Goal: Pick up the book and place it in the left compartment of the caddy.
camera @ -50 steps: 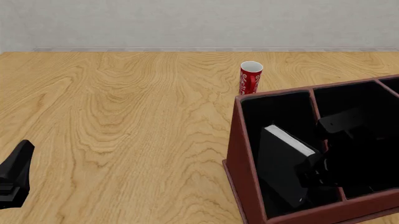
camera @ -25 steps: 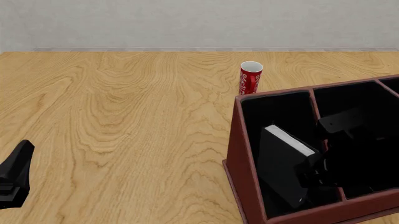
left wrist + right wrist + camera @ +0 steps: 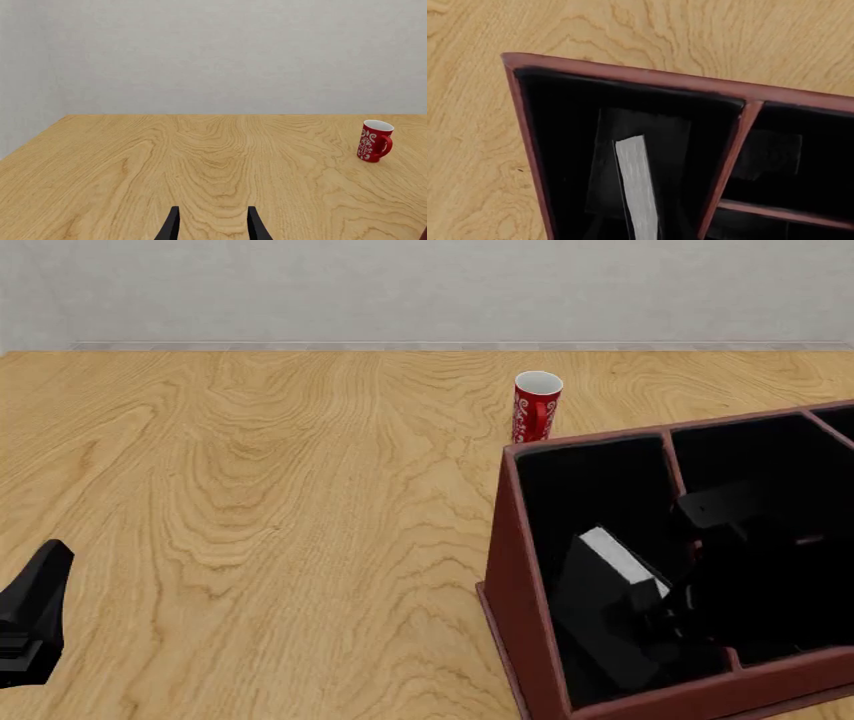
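Note:
The book [image 3: 622,566], black with a grey-white page edge, stands tilted inside the left compartment [image 3: 587,485] of the reddish-brown caddy [image 3: 513,560]. My right gripper [image 3: 654,608] reaches down into the caddy and is open around the book's near part; its black fingers blend with the dark lining. In the right wrist view the book's page edge [image 3: 637,185] runs down the bay [image 3: 560,125] inside the caddy rim [image 3: 627,75]. My left gripper [image 3: 34,625] rests low at the table's near left, open and empty [image 3: 212,227].
A red-and-white cup [image 3: 537,407] stands upright just behind the caddy's far left corner; it also shows in the left wrist view [image 3: 373,141]. The caddy's smaller divided sections [image 3: 747,470] lie to the right. A grey wall bounds the table's far edge.
The book has sunk a little lower into the left compartment, and my right gripper has opened. The left arm has not moved.

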{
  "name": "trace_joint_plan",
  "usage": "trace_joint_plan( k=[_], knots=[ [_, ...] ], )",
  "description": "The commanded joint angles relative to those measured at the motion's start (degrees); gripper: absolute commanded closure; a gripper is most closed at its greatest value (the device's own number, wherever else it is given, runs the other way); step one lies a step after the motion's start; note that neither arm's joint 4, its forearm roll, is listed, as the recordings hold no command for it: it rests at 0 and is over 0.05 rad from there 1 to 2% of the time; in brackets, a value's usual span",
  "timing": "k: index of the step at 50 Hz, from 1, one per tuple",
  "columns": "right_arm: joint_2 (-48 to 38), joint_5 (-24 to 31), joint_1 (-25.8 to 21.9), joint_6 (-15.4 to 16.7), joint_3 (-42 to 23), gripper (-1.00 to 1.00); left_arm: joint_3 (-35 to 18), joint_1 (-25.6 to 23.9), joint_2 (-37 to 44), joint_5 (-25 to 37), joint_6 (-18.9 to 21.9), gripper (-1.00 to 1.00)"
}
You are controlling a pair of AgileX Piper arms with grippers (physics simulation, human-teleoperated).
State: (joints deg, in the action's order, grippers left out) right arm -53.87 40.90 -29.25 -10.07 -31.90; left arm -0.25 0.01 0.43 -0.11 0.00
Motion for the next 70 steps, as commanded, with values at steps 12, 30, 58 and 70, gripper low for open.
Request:
trace_joint_plan(
  k=[12, 30, 58, 70],
  knots=[
    [0.28, 0.89, -0.67, -0.36, 0.29, -1.00, 0.00, 0.00, 0.00, 0.00, 0.00, -1.00],
    [1.67, 3.33, 1.23, 1.80, -1.47, -1.00, 0.00, 0.00, 0.00, 0.00, 0.00, -1.00],
    [4.44, 7.77, 2.32, 3.97, -5.22, -1.00, 0.00, 0.00, 0.00, 0.00, 0.00, -1.00],
    [5.84, 10.49, 3.44, 5.84, -7.88, -1.00, 0.00, 0.00, 0.00, 0.00, 0.00, -1.00]
  ],
)
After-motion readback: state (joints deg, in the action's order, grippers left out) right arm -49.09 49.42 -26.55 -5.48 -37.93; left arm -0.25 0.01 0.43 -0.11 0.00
